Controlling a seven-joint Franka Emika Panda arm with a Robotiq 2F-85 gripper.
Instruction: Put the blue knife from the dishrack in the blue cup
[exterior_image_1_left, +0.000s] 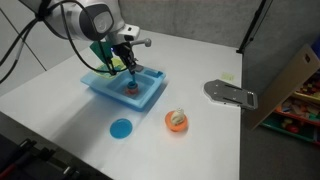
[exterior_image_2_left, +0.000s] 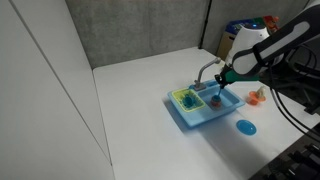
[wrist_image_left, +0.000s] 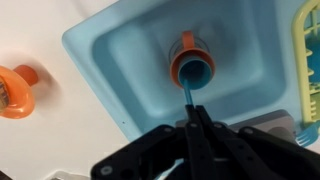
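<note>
My gripper (wrist_image_left: 197, 108) is shut on the blue knife (wrist_image_left: 190, 90) and holds it upright right above the blue cup (wrist_image_left: 186, 52). The cup stands in the basin of the blue toy sink (wrist_image_left: 120, 60) and shows its blue inside. The knife's lower end reaches into the cup's mouth. In both exterior views the gripper (exterior_image_1_left: 128, 68) (exterior_image_2_left: 222, 82) hangs over the cup (exterior_image_1_left: 130, 88) (exterior_image_2_left: 215, 99) in the sink (exterior_image_1_left: 150, 97) (exterior_image_2_left: 200, 118). The green dishrack (exterior_image_1_left: 100, 55) (exterior_image_2_left: 185, 99) sits at one end of the sink; its yellowish edge shows in the wrist view (wrist_image_left: 310, 50).
An orange bowl (exterior_image_1_left: 177, 120) (exterior_image_2_left: 257, 96) (wrist_image_left: 15, 90) with something pale in it and a flat blue disc (exterior_image_1_left: 121, 128) (exterior_image_2_left: 245, 127) lie on the white table beside the sink. A grey flat object (exterior_image_1_left: 230, 93) lies near the table's edge by a cardboard box (exterior_image_1_left: 295, 75).
</note>
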